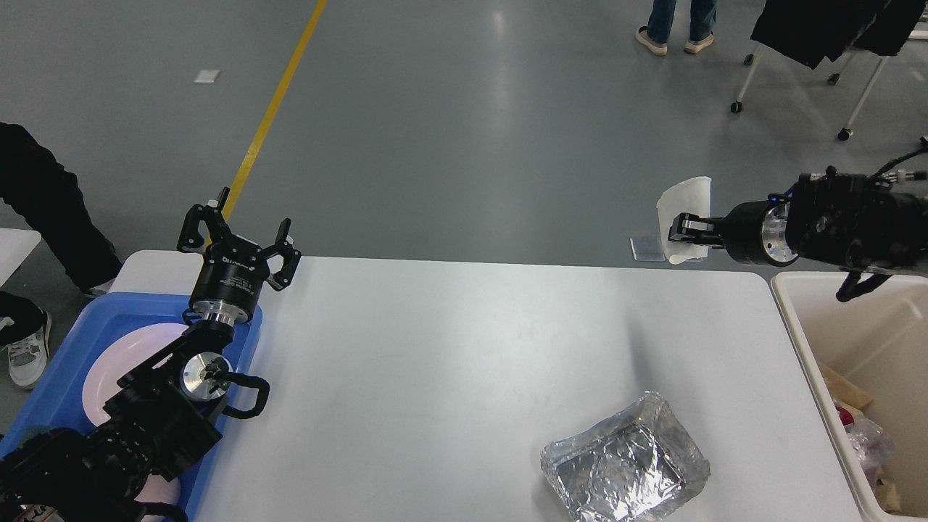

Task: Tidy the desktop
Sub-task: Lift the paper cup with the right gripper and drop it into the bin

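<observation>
Left gripper (239,235) spread wide, empty, above blue tray (65,377). Right gripper (685,232) pinching white napkin (685,210), beyond desktop (435,362) edge.

Glossy grey floor (464,109), yellow line (279,101), wheeled rack (805,72).

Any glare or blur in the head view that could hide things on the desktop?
Head view: sharp overall; soft sheen across the desktop; bright glints on the crumpled foil tray; pale light streaks on the floor; the right gripper, dark, holds a white paper.
</observation>
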Controlling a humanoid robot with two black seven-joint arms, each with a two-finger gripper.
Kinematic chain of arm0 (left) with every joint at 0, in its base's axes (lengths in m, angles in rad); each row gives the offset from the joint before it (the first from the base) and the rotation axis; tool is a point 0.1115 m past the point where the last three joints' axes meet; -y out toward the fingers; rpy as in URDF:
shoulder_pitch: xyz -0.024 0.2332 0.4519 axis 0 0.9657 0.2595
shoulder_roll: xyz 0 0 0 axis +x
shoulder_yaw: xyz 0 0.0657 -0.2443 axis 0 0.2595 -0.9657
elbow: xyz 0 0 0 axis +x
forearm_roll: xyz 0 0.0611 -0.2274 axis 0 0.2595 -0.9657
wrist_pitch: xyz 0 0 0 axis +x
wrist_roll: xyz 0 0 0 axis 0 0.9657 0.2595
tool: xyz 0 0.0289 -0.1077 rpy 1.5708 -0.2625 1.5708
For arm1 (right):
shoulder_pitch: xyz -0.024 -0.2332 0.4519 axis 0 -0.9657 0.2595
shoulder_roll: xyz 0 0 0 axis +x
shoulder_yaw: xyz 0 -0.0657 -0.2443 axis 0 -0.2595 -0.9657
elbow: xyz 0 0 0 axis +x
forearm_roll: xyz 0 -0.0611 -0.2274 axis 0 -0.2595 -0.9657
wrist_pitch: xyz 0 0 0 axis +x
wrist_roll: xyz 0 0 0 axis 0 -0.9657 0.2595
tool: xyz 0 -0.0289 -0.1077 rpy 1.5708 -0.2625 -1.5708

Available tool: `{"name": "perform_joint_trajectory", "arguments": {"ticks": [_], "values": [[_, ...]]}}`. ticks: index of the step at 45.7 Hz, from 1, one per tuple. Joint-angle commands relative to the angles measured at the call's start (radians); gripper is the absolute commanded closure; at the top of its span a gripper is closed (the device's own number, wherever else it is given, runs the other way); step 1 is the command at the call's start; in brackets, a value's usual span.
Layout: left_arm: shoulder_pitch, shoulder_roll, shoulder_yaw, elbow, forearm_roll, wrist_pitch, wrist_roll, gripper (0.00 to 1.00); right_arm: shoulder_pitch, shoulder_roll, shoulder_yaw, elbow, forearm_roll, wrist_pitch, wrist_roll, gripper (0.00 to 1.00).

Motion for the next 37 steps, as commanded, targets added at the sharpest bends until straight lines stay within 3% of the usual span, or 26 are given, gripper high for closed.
{"name": "perform_joint_trajectory", "arguments": {"ticks": [1,7,10,17,20,26,37], "values": [[0.000,0.000,0.000,0.000,-0.001,0.000,0.001,0.03,0.185,-0.001,0.000,0.292,0.000,0.009,-0.018,1.00],[0.000,0.000,0.000,0.000,-0.001,0.001,0.001,0.03,0.298,0.015,0.004,0.564,-0.002,-0.098,-0.120,1.00],[0.000,0.000,0.000,0.000,0.001,0.000,0.001,0.03,0.319,0.036,0.006,0.647,0.000,-0.160,-0.143,1.00],[0.000,0.000,0.000,0.000,0.001,0.000,0.001,0.03,0.266,0.049,-0.016,0.650,0.031,-0.279,-0.182,1.00],[0.000,0.000,0.000,0.000,0.001,0.000,0.001,0.03,0.160,0.039,-0.095,0.528,0.058,-0.344,-0.221,1.00],[0.000,0.000,0.000,0.000,0.001,0.000,0.000,0.03,-0.082,0.006,-0.250,0.250,0.063,-0.411,-0.219,1.00],[0.000,0.001,0.000,0.000,0.001,0.001,0.000,0.03,-0.679,-0.114,-0.246,-0.396,0.161,-0.405,-0.227,1.00]]}}
